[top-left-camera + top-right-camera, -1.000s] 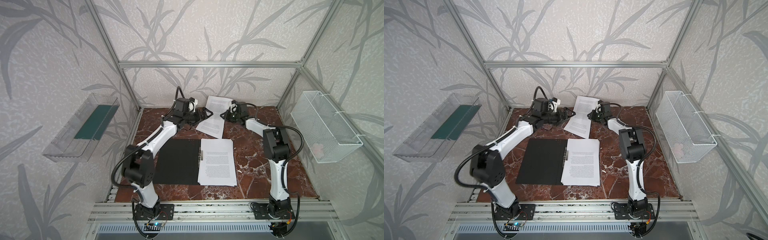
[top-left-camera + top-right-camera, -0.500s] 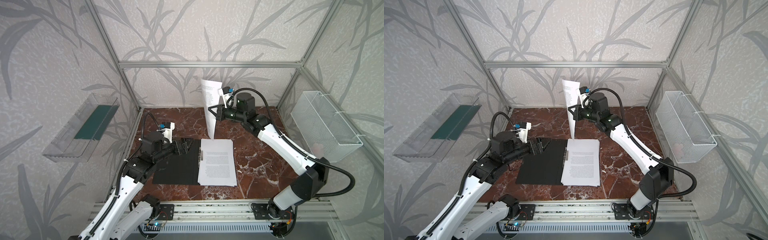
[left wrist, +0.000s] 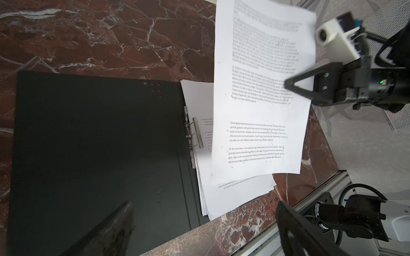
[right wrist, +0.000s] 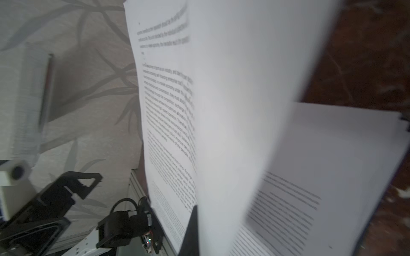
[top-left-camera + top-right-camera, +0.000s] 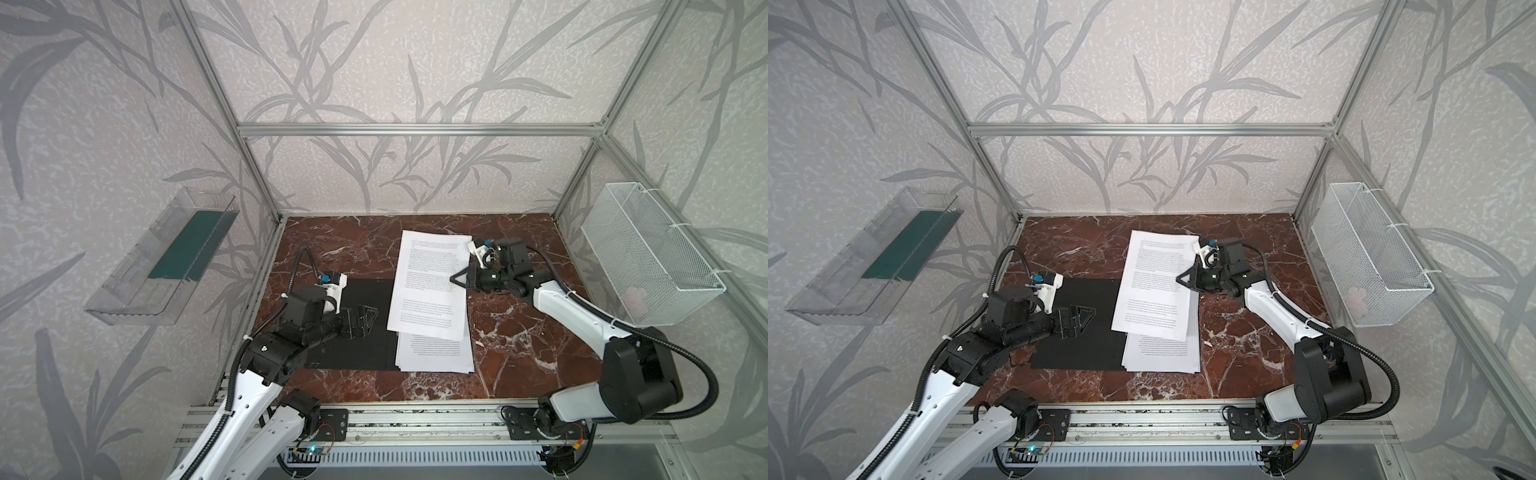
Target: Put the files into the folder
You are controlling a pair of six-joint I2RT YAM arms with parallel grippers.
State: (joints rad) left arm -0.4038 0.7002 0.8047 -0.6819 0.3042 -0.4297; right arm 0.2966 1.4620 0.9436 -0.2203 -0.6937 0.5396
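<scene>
Two grippers show in both top views. The right gripper (image 5: 454, 279) is fully closed, pinching one printed sheet (image 5: 428, 282) at its right edge, about halfway along. The left gripper (image 5: 366, 319) is spread wide with nothing in it and hovers over the bare black left leaf of the open folder (image 5: 365, 353), which lies flat on the bench (image 5: 519, 332). A stack (image 5: 436, 355) of more sheets covers the folder's right leaf. The held sheet hides the stack's far half, and I cannot tell whether its near edge touches the stack. The metal clip (image 3: 197, 133) shows only in the left wrist view. The right wrist view is blurred and its print is unreadable. Sheet and stack both run lengthwise near to far, with the sheet's far end skewed slightly right.
</scene>
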